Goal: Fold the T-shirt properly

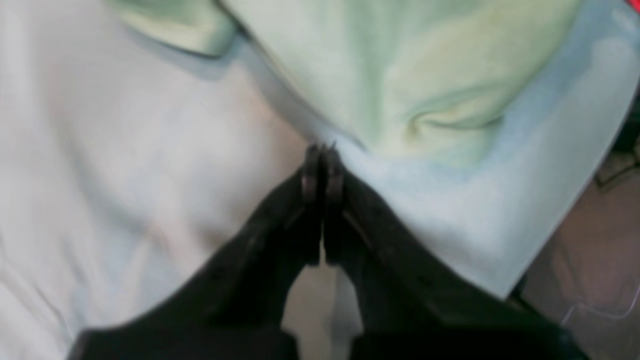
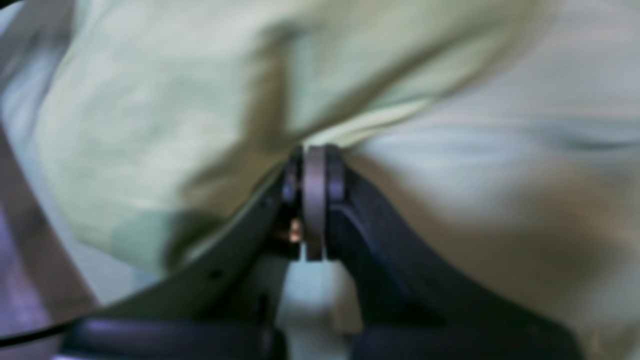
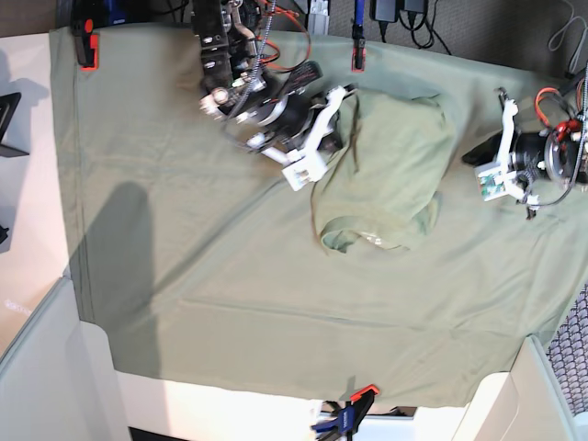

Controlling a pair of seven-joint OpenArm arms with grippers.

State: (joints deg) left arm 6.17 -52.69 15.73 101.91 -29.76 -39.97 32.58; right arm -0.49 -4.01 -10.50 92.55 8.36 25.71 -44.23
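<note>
Base view: T-shirt lies bunched on the green cloth over the worktop.
It sits at the far side, between the two arms, its neck hole toward the near edge. The left end effector is closed on nothing, just beside the shirt's edge. The right end effector is closed too, at the shirt's edge; too blurry to tell if it pinches it.

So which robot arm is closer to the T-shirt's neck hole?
The right gripper. It sits at the T-shirt's upper edge, on the base view's left. The left gripper is off the shirt's other side, farther from the neckline.
</note>
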